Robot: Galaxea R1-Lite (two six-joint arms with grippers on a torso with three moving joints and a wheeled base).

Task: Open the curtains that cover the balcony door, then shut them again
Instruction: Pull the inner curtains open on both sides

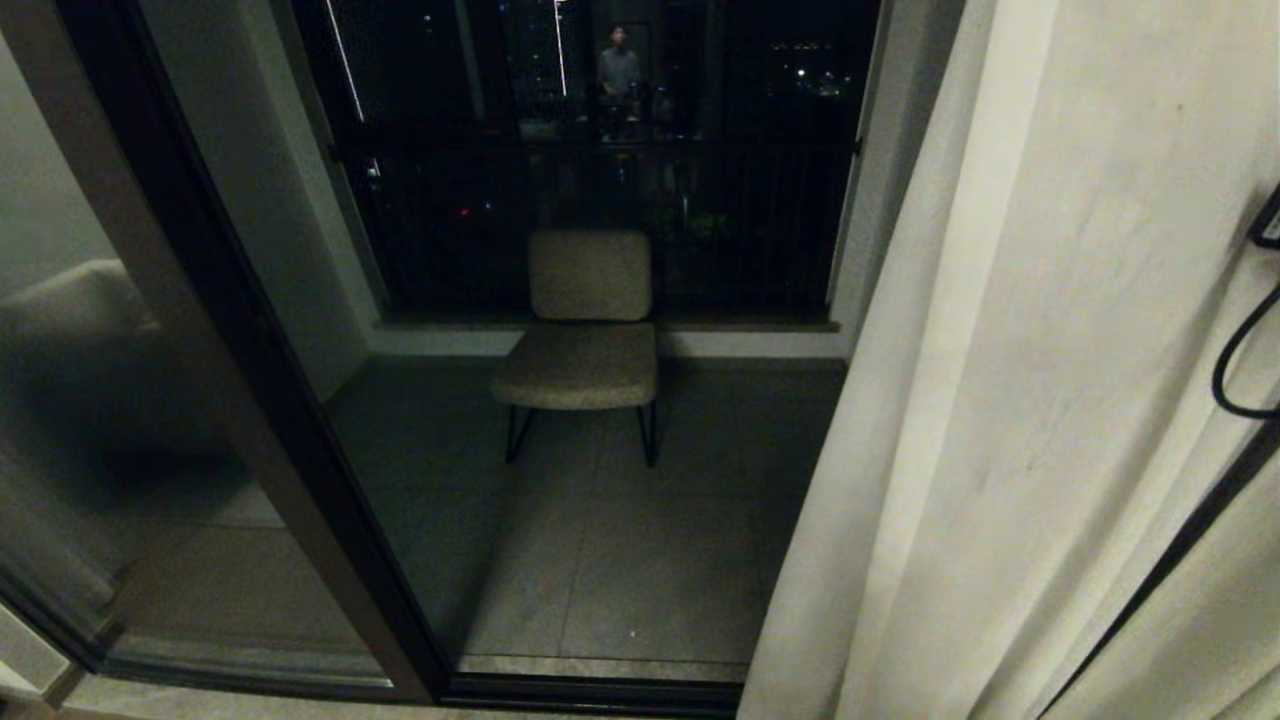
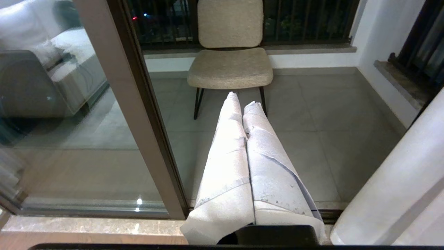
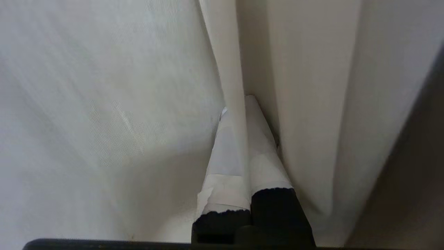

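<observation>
In the head view, the curtains (image 1: 1010, 400) are seen as cream pleated cloth hanging floor-length, folds running vertically, gathered right of the balcony door (image 1: 300, 420).

In the left wrist view, the left pincer (image 2: 242, 99) is held closed and empty before the glass.

In the right wrist view, a fold is pinched by the closed right pincer (image 3: 239, 104).

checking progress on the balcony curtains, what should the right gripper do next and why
Probably draw the fold further right, away from the doorway: the right gripper looks shut on a fold of the curtains, which are bunched at the right, leaving the balcony door mostly uncovered.
</observation>
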